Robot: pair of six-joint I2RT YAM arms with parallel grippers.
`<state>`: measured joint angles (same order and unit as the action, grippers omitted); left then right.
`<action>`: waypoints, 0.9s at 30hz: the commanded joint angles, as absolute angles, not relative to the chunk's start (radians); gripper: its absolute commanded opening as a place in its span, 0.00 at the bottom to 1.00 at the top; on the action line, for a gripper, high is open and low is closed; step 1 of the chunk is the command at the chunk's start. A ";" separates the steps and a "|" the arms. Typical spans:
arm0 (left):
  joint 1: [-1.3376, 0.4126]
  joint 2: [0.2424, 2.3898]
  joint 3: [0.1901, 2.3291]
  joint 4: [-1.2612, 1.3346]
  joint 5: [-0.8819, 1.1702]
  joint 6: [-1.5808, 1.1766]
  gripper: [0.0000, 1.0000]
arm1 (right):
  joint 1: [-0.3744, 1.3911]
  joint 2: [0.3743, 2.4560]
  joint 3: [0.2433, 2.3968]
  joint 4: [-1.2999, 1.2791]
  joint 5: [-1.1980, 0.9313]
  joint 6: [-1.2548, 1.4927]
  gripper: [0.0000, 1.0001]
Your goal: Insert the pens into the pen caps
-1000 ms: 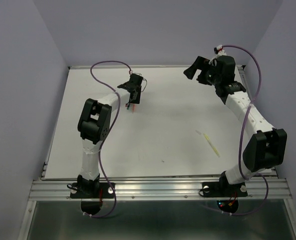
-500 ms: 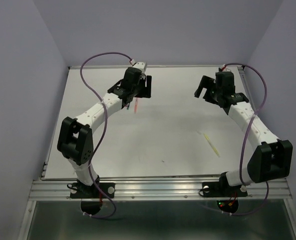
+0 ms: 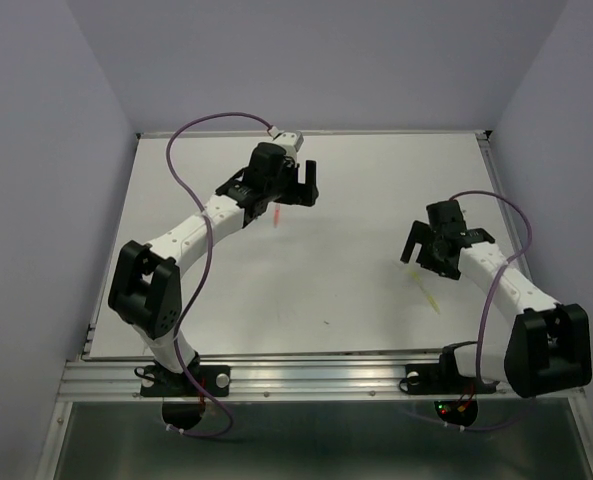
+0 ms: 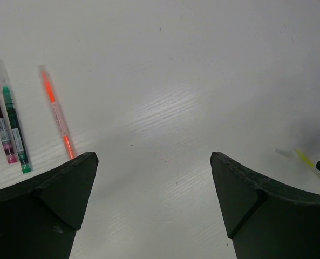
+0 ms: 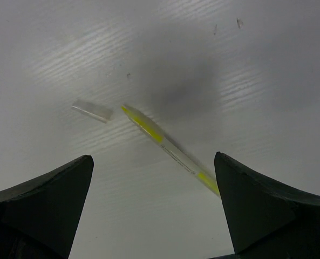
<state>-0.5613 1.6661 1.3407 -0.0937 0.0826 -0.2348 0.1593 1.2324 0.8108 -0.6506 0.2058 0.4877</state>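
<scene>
The left gripper [image 4: 153,156] and right gripper [image 5: 153,162] were found released; the yellow pen [image 5: 170,149], judged light and slippery, was best taken mid-barrel.

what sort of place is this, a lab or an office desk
Most likely a robotics lab cell: a left arm and right arm bolted to an aluminium rail, a white table boxed in by plain walls, and a few pens laid out.

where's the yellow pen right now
Right wrist view: yellow pen lies on the table's right side under the open right gripper, clear cap just off its tip.
</scene>
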 commanded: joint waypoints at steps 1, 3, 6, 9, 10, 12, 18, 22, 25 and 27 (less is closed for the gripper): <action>-0.569 1.651 1.344 -0.055 0.095 -0.238 0.99 | 0.153 1.320 0.779 -0.650 0.160 0.491 1.00; -0.571 1.652 1.345 -0.057 0.098 -0.235 0.99 | 0.153 1.354 0.779 -0.635 0.178 0.491 1.00; -0.571 1.660 1.356 -0.060 0.097 -0.235 0.99 | 0.153 1.410 0.782 -0.608 0.152 0.474 1.00; -0.574 1.677 1.374 -0.067 0.100 -0.238 0.99 | 0.144 1.453 0.787 -0.598 0.118 0.457 0.99; -0.574 1.681 1.382 -0.067 0.101 -0.238 0.99 | 0.144 1.460 0.788 -0.598 0.109 0.453 0.98; -0.575 1.698 1.402 -0.075 0.106 -0.235 0.99 | 0.144 1.471 0.785 -0.595 0.089 0.443 0.90; -0.577 1.732 1.448 -0.087 0.106 -0.226 0.99 | 0.144 1.451 0.749 -0.597 0.032 0.436 0.58; -0.577 1.735 1.477 -0.101 0.081 -0.213 0.99 | 0.144 1.465 0.726 -0.601 0.025 0.439 0.41; -0.577 1.733 1.493 -0.109 0.065 -0.204 0.99 | 0.144 1.467 0.721 -0.604 0.012 0.437 0.34; -0.577 1.733 1.500 -0.110 0.061 -0.195 0.99 | 0.144 1.457 0.715 -0.606 0.009 0.437 0.30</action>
<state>-0.5705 1.7531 1.4387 -0.1196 0.0849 -0.2256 0.1432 1.4475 0.7612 -0.6121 0.0837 0.4328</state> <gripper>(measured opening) 0.989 0.324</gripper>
